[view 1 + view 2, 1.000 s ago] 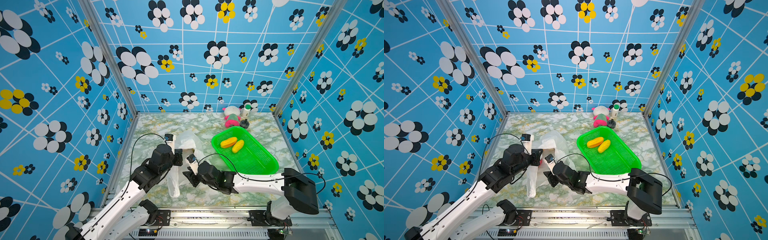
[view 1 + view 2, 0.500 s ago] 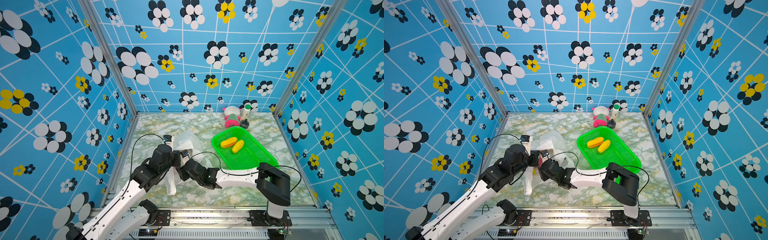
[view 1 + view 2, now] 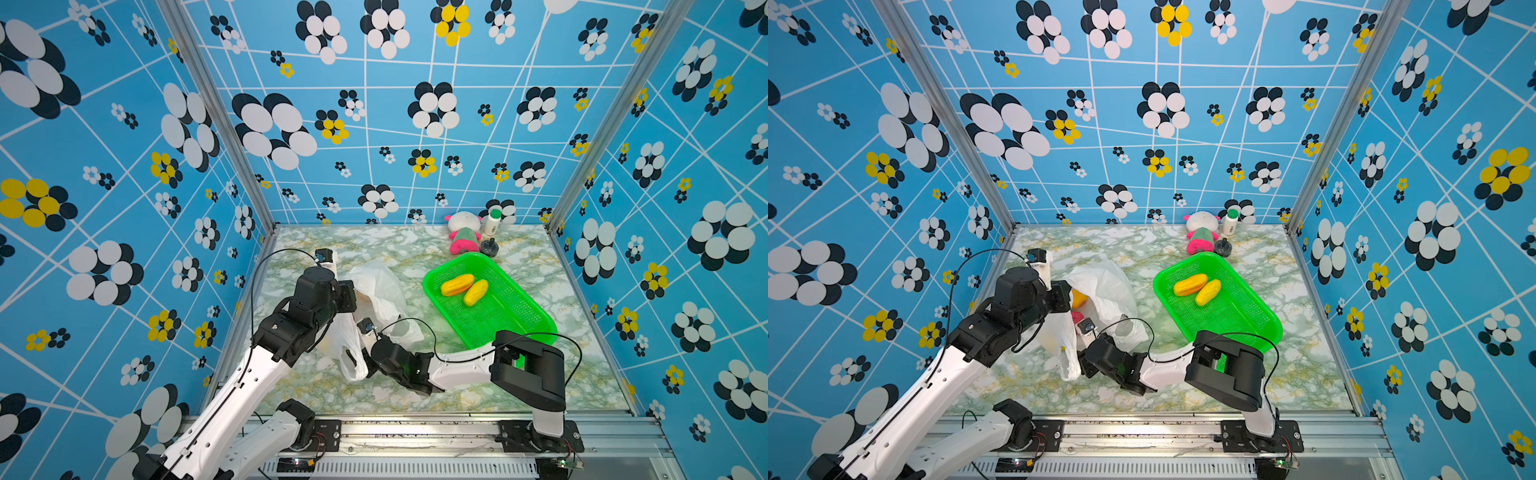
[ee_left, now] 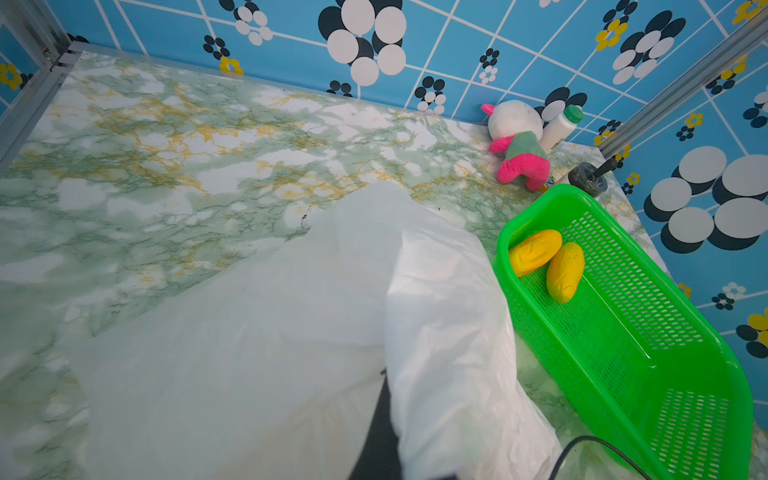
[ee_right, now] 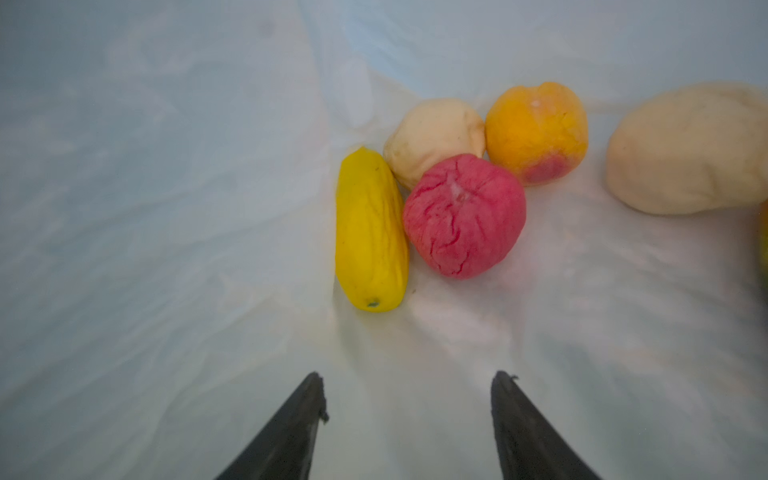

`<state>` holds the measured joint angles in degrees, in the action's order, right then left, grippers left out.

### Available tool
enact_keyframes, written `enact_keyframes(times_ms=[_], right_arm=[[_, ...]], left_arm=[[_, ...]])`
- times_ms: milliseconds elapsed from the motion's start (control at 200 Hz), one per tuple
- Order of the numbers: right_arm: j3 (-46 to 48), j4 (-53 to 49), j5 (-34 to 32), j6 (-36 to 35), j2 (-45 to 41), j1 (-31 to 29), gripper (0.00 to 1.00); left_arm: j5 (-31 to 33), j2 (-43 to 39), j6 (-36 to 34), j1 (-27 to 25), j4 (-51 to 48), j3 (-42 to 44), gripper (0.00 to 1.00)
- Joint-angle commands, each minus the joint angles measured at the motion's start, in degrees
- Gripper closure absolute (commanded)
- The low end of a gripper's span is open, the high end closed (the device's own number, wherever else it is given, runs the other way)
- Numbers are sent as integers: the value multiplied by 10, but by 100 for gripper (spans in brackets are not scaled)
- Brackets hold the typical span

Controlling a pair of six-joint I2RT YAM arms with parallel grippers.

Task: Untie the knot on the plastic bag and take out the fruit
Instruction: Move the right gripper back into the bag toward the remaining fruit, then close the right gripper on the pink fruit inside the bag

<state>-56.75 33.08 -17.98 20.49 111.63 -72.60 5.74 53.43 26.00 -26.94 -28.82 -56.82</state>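
- Two arms work at the bag point(image 3: 386, 291), which sits on the table point(image 3: 415, 249) just left of the basket point(image 3: 509, 318) in both top views.
- Left gripper point(image 3: 352, 296): clenched on the bag's upper edge, holding that edge raised so the mouth stands open. In the left wrist view, white film drapes over its dark finger point(image 4: 380, 428).
- Right gripper point(image 5: 409, 399): fingers spread, nothing between them. It is inside the bag, aimed at the fruit and clear of it.
- Bag contents, right wrist view:
  - yellow oblong point(image 5: 370, 232), touching the red ball point(image 5: 463, 216);
  - small beige piece point(image 5: 432, 139), behind those two and touching both;
  - orange piece point(image 5: 536, 131), beside the small beige piece;
  - large beige piece point(image 5: 685, 151), apart from that cluster.
- Basket contents: far yellow fruit point(image 3: 457, 284) and near yellow fruit point(image 3: 476, 291), side by side and touching, at the end nearest the back wall.
- One handle loop point(image 3: 351, 365) hangs at the bag's near side, beside the right wrist.
- Plush toy point(image 3: 463, 232) and bottle point(image 3: 493, 222) stand at the back wall, beyond the basket.
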Motion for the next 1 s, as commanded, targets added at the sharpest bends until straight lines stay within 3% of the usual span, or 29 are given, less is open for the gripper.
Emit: enact_keyframes(times_ms=[0, 215, 590, 835, 999], right_arm=[[-12, 28, -35, -8, 13, 4, 32], [-58, -4, -23, 40, 61, 42, 29], [-199, -88, 21, 7, 126, 56, 6], [-282, -150, 10, 29, 202, 78, 6], [-296, -170, 8, 20, 208, 79, 14]], left_arm=[[-16, -11, 0, 6, -17, -14, 100], [-20, -38, -3, 7, -18, 0, 100], [-37, -20, -15, 8, -9, 2, 100], [-64, -11, -11, 8, 1, 1, 100], [-66, -12, -9, 8, 2, 3, 100]])
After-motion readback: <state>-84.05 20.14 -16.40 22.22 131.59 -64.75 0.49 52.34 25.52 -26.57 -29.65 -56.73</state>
